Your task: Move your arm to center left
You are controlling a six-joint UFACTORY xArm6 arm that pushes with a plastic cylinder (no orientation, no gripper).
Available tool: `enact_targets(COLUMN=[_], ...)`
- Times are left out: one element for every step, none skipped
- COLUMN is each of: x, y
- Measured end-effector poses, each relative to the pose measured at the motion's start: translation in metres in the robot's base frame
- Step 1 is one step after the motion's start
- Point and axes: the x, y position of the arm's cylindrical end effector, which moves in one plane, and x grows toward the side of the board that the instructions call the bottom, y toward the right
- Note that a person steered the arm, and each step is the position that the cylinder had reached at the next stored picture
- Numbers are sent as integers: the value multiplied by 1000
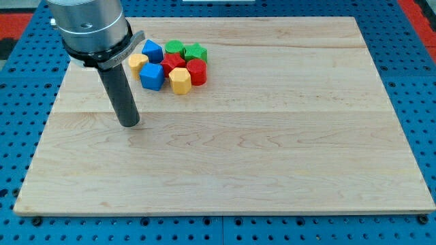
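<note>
My tip [129, 124], the lower end of the straight dark rod, rests on the pale wooden board [272, 156], toward the view's left of the board and about mid-height. No jaws here, just a bare rod holding nothing.

The rod's long axis runs near vertical, leaning slightly to the view's upper left, tip pointing down at the board.

Relative to the board's left edge, the tip sits near but not at it. Judged step: repositioning toward center left, nearly done; next move likely a short slide to the view's left.

The cluster is untouched, up and to the view's right of the tip: blue cube [152, 76], yellow hexagonal block [180, 80], red cylinder [197, 71], others tightly packed.
</note>
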Motion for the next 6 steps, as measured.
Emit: enact_targets(x=[0, -6, -25, -47, -81, -109], y=[0, 0, -9, -17, -17, -17])
